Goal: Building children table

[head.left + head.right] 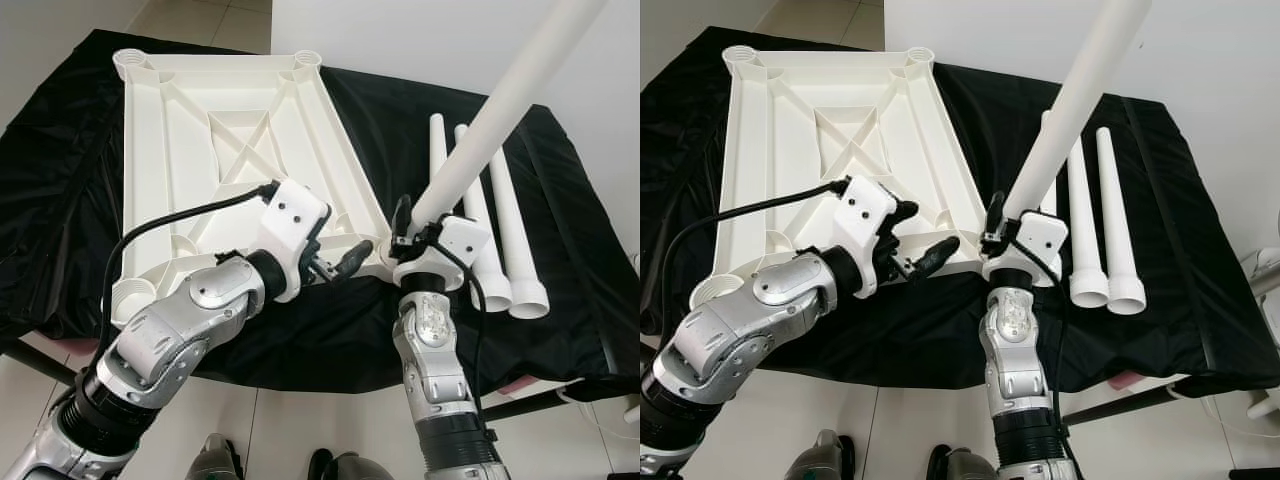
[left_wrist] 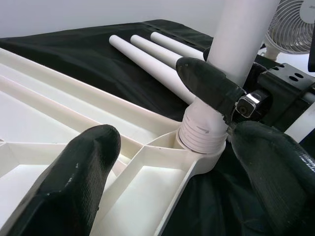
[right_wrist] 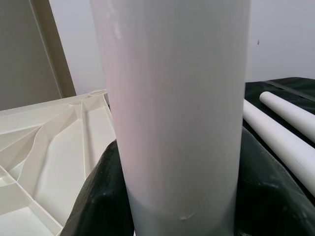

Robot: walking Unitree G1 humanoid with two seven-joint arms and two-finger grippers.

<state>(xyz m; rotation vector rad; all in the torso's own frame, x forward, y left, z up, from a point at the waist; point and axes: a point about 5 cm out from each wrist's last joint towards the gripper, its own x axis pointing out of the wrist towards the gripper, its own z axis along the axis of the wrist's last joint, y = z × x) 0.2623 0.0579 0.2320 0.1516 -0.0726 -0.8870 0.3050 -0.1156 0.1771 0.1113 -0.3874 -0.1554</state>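
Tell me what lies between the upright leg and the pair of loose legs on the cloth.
In the right eye view, a third loose leg lies there, mostly hidden behind the upright leg, left of the pair on the black cloth.

Black cloth, white fan

I count one upturned tabletop, one leg standing in it, and three loose legs.
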